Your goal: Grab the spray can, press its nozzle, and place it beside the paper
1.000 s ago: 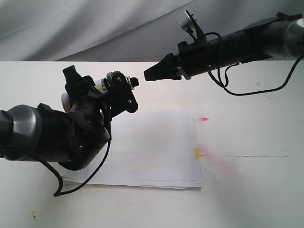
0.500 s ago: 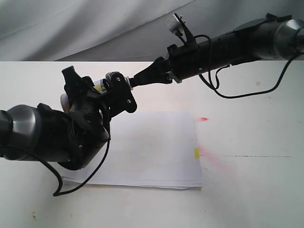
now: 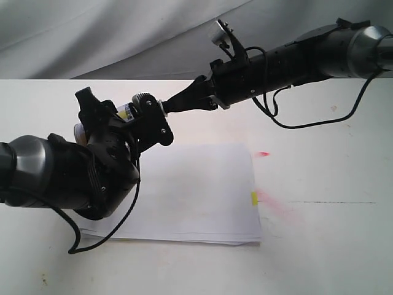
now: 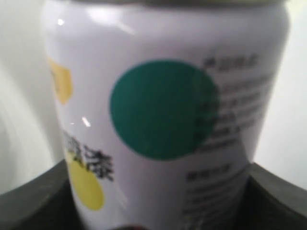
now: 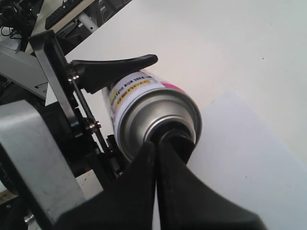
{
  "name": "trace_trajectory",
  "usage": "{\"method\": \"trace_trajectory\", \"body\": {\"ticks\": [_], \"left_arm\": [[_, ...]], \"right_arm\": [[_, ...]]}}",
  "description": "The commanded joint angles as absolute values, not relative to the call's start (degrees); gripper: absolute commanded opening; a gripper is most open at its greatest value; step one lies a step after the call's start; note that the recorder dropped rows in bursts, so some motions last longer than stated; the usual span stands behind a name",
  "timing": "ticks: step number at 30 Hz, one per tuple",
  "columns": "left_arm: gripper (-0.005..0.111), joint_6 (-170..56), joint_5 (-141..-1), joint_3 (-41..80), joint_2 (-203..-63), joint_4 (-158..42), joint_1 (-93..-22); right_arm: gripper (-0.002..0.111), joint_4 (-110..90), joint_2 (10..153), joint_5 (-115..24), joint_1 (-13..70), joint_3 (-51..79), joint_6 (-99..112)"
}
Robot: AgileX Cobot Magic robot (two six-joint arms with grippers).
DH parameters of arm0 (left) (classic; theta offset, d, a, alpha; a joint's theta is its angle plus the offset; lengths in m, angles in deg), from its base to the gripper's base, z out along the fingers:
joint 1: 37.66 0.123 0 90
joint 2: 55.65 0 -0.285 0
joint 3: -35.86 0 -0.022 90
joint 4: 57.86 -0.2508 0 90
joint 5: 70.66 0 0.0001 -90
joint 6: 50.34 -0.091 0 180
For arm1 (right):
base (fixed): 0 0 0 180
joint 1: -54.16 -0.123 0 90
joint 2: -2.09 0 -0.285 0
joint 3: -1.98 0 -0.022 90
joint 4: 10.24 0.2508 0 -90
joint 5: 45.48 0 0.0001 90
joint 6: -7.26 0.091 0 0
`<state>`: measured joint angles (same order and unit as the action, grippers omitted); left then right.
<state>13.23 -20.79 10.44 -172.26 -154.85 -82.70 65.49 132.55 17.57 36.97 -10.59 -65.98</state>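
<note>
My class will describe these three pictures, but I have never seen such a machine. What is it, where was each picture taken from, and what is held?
It is a robot with two arms, each ending in a two-fingered gripper. The wide picture comes from a camera off the arms; the two close-ups come from cameras on the wrists. On the white table lies a stack of paper, with red marks beside it. The left gripper holds a spray can sideways, off the table. The right gripper, shut, pushes its tip against the can's domed top.
</note>
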Motion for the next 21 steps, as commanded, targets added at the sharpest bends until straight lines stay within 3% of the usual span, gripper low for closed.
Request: {"method": "trace_trajectory", "body": {"ticks": [1,21], "left_arm": [[0.000,14.15,-19.90,10.80,-171.55,-157.81,-82.99],[0.000,14.15,-19.49,10.80,-171.55,-157.81,-82.99]], "right_arm": [[0.000,65.39,132.26,17.93,35.84,-10.93,-66.41],[0.000,65.60,132.26,19.91,39.10,-10.93,-66.30]]}}
